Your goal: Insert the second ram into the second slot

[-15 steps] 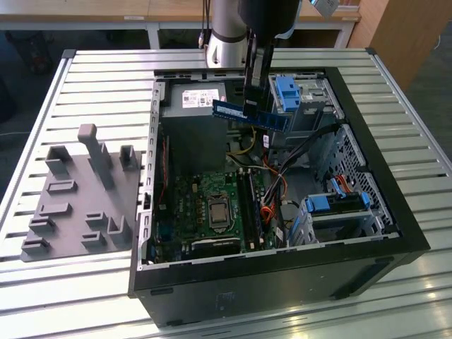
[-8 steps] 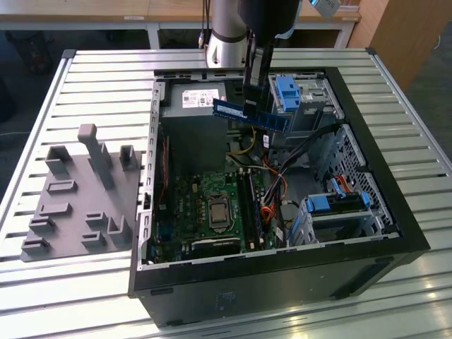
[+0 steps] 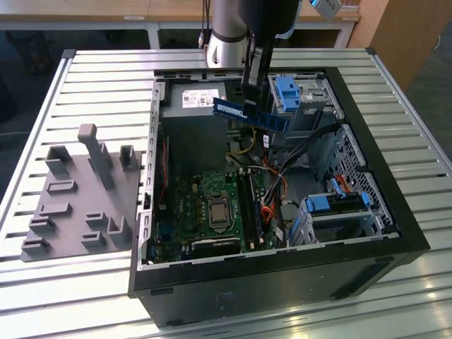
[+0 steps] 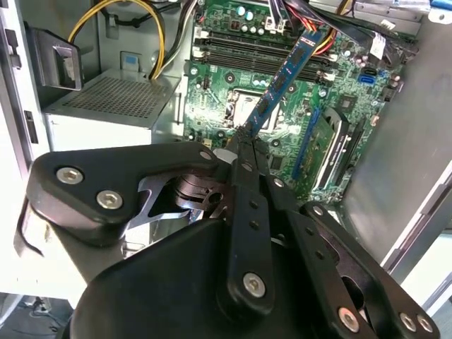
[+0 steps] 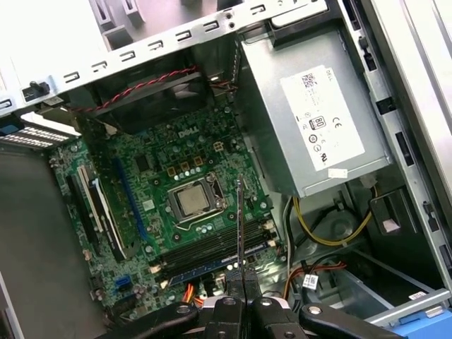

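My gripper (image 3: 252, 106) hangs over the back of the open computer case (image 3: 282, 261) and is shut on the second ram (image 3: 240, 111), a thin blue stick held roughly level above the case floor. In the second wrist view the ram (image 4: 286, 74) juts out from the closed fingertips (image 4: 244, 152) toward the green motherboard (image 4: 233, 106). In the first wrist view the ram (image 5: 239, 226) shows edge-on, above the row of long dark memory slots (image 5: 212, 248) beside the processor socket (image 5: 191, 201). The ram is clear of the slots. One slot (image 5: 212, 266) looks blue along its length.
A grey power supply (image 3: 194, 99) sits in the case's back corner, close to the held stick. Drive cages with light-blue latches (image 3: 286, 92) (image 3: 339, 201) stand on the exterior view's right. Orange and black cables (image 3: 272, 191) run beside the slots. A grey fixture plate (image 3: 78, 191) lies outside the case.
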Motion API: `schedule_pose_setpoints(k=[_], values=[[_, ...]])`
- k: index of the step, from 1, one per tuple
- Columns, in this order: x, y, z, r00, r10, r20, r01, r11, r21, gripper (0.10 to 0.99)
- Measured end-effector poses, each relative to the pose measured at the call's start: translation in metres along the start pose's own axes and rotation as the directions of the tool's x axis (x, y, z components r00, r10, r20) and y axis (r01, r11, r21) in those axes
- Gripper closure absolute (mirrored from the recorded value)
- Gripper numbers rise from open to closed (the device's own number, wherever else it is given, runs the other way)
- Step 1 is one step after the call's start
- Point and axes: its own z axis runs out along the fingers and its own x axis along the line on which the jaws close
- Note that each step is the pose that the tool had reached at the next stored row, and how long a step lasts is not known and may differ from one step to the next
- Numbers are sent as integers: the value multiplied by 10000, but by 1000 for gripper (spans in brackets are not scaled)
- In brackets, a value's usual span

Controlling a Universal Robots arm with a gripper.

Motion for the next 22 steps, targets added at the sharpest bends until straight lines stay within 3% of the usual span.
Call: schedule_pose_setpoints(k=[22], values=[[0,0,2,9969,783,30,-783,9969,12,973]])
